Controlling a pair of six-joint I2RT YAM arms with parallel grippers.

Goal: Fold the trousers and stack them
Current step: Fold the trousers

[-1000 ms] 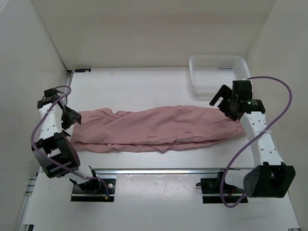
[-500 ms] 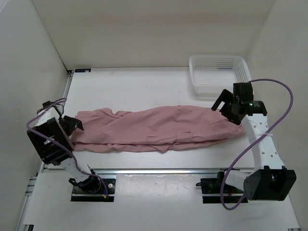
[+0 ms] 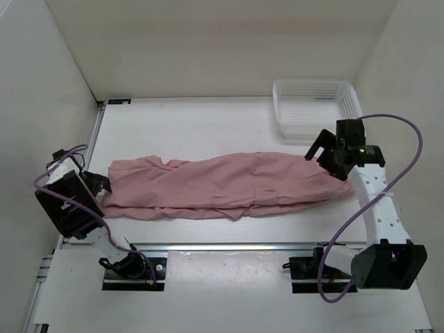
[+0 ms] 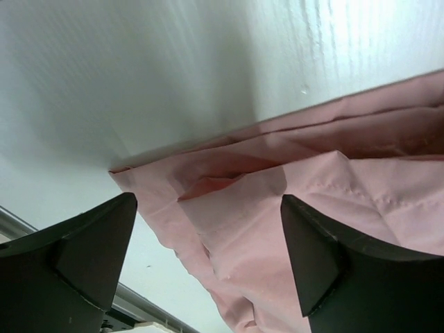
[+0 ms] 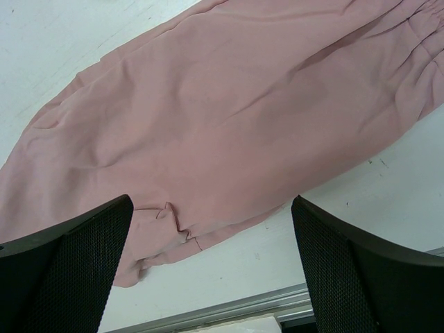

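Left arm (image 3: 69, 208) is drawn in at the table's (image 3: 194, 128) left edge, its purple cable (image 3: 52, 170) looping over it; left gripper (image 3: 99, 184) sits just beside the left end of the trousers (image 3: 222, 186), jaws spread wide and released, nothing clasped; in the left wrist view both fingers (image 4: 97, 243) stand well apart, with a folded corner of the pink cloth lying on the table between them; whether a fingertip touches the cloth cannot be told. The trousers lie flat on the table, stretched lengthwise from left to right across its middle, the legs laid one upon the other; leg ends (image 3: 118, 187) point left, wrinkled and slightly splayed; a small fold (image 3: 232, 208) shows along the near edge about midway; the gathered waist (image 3: 343, 184) lies at the right end. A metal rail (image 3: 229, 245) runs along the near side, apart from the cloth. Right gripper (image 3: 320, 149) hangs over the waist end, jaws fully spread and released, holding nothing; in the right wrist view its mesh-faced fingers (image 5: 76, 263) frame the cloth from above, no fabric caught between them; the waist gathers appear at that view's upper right. Right arm (image 3: 378, 201) rises from its base at the near right, a purple cable (image 3: 409, 149) arching beside it. A white mesh basket (image 3: 284, 111) stands at the far right corner, behind the right gripper, apart from the trousers.
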